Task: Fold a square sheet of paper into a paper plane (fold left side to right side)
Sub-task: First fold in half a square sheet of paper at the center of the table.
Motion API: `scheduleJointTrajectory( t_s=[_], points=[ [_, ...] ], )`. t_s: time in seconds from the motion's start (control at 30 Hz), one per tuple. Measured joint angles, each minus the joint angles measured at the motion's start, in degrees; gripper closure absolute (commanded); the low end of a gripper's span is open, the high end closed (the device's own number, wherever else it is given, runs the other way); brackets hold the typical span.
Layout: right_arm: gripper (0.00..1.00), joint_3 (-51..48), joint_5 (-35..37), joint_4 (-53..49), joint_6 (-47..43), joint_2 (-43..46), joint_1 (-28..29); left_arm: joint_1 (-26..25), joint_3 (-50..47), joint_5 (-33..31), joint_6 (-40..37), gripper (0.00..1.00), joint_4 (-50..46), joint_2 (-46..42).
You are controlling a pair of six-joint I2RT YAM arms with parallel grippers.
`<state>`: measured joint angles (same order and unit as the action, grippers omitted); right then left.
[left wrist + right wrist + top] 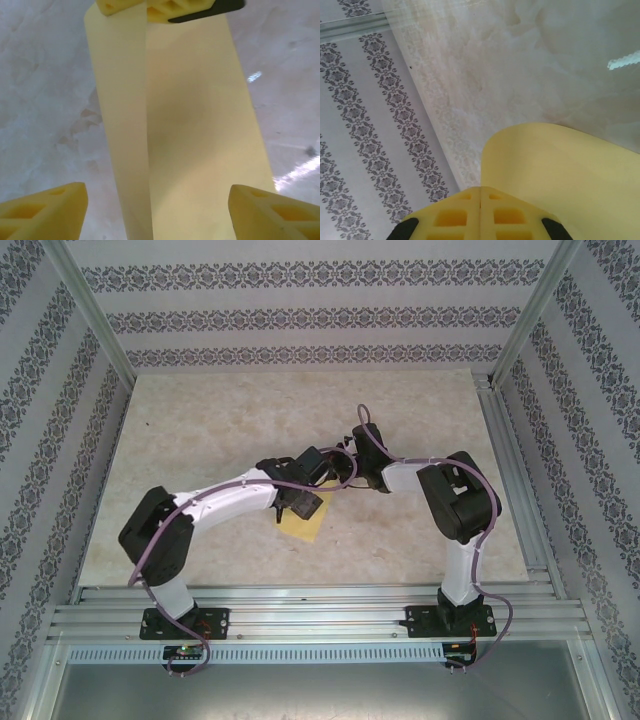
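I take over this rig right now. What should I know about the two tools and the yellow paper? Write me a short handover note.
The left tool is open and holds nothing. It hovers over the square sheet of paper, one finger on each side.
The right tool is shut on one edge of the sheet and lifts it into a curl.
The paper lies on the table, mid-table, between both arms.
Done: one side is brought over, so a layer overlaps the rest.
Left: flatten and crease this fold, then make all later plane folds.
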<state>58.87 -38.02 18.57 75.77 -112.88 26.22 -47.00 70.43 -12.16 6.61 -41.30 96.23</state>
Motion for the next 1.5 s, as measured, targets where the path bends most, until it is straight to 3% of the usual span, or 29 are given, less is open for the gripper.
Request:
scheduleJointTrajectory(
  t_s=[0.13, 0.23, 0.33, 0.8, 1.5],
  points=[
    [1.00, 0.17, 0.04, -2.82, -4.63, 0.20, -0.20, 1.51, -3.06, 7.08, 2.25, 0.15, 2.12, -13.03],
    [1.00, 0.17, 0.04, -4.61, -8.17, 0.26, -0.44, 7.26, -5.81, 12.15, 6.84, 0.22, 4.94, -20.87],
    [1.00, 0.17, 0.24, -6.23, -11.47, 0.35, -0.50, 12.57, -9.40, 14.27, 10.82, 0.22, 6.73, -23.04],
    [1.00, 2.29, 2.51, -16.04, -25.16, 2.16, -1.16, 13.51, -16.98, 17.92, 17.77, 0.15, 10.71, -11.06],
    [1.00, 5.95, 4.00, -22.03, -30.95, 0.44, -1.25, 13.07, -17.68, 19.37, 17.70, 0.14, 14.27, -2.93]
  ],
)
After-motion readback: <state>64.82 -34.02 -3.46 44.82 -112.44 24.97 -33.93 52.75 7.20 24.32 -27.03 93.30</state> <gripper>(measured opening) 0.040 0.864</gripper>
